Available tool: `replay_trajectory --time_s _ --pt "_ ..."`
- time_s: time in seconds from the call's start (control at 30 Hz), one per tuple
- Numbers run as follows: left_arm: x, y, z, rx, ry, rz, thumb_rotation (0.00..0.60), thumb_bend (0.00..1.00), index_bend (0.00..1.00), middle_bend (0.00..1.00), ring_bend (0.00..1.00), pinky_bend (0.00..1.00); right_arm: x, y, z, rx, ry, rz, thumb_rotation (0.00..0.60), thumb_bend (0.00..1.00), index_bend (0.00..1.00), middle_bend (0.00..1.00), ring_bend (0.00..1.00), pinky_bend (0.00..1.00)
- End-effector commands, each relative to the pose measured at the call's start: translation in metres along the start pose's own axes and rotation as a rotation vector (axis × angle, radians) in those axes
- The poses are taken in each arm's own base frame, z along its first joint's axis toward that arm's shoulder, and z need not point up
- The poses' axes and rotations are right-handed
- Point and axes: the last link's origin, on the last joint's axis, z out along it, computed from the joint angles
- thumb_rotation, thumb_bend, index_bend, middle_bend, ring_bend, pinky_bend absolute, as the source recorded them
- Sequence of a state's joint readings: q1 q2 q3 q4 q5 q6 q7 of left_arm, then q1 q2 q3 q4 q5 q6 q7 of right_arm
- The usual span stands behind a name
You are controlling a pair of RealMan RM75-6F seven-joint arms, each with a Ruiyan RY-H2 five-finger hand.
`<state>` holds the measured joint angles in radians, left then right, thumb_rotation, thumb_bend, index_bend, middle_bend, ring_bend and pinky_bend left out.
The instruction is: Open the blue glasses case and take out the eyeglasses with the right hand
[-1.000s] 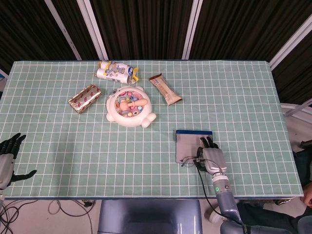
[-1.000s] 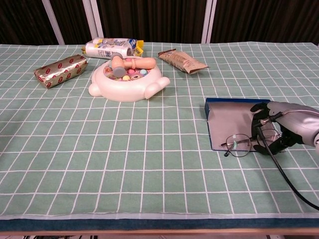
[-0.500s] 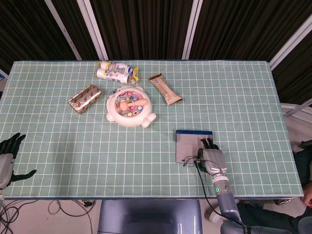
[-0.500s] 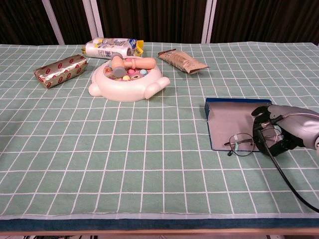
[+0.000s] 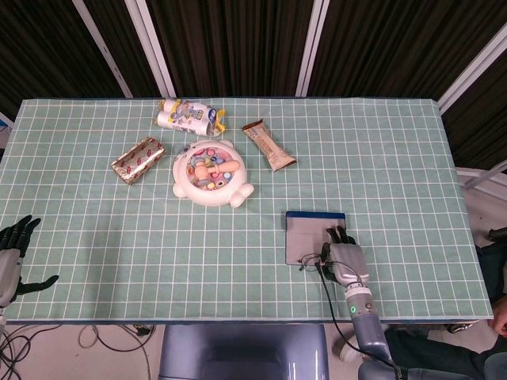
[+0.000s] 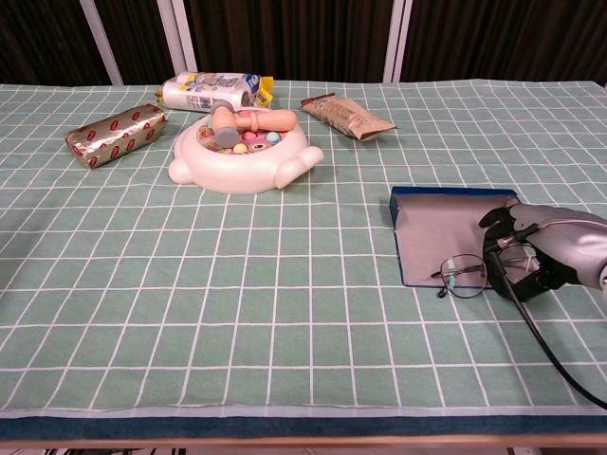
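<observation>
One tip: right hand (image 6: 531, 254) pinching the eyeglasses (image 6: 467, 277) should lift slowly toward 6 o'clock, clearing the open blue glasses case (image 6: 438, 235).

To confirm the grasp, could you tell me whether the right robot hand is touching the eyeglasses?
Touching: in the chest view the right robot hand grips the eyeglasses at their right side.

On the bench (image 6: 114, 313), the open glasses case (image 6: 441, 242) lies toward the near right, with the eyeglasses (image 6: 467, 277) at its front edge and the right hand (image 6: 536, 254) just to their right, holding them. Well behind and to the left sits the toy tray (image 6: 245, 156), with a wrapped bar (image 6: 116, 134) to its left, a pouch (image 6: 211, 91) behind it and a snack bar (image 6: 346, 116) to its right. The left hand (image 5: 11, 260) hangs off the near left corner.
</observation>
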<state>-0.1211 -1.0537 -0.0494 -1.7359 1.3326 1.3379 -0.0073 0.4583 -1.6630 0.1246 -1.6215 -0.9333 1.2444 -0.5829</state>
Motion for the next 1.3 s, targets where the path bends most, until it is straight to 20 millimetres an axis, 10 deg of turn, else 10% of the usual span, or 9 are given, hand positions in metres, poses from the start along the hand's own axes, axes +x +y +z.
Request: replay_trajectory --time_s 0.03,1.3 --pt "0.0 0.0 0.0 0.0 0.0 -0.001 0.6 0.06 0.0 0.0 0.0 0.0 0.001 -0.001 0.0 0.002 0.003 0.004 0.6 0.6 0.63 0.16 0.0 0.2" --pt "0.0 0.001 0.0 -0.003 -0.002 -0.005 0.6 0.06 0.0 0.0 0.0 0.0 0.023 -0.031 -0.005 0.058 0.05 0.027 0.6 0.64 0.66 0.17 0.0 0.2"
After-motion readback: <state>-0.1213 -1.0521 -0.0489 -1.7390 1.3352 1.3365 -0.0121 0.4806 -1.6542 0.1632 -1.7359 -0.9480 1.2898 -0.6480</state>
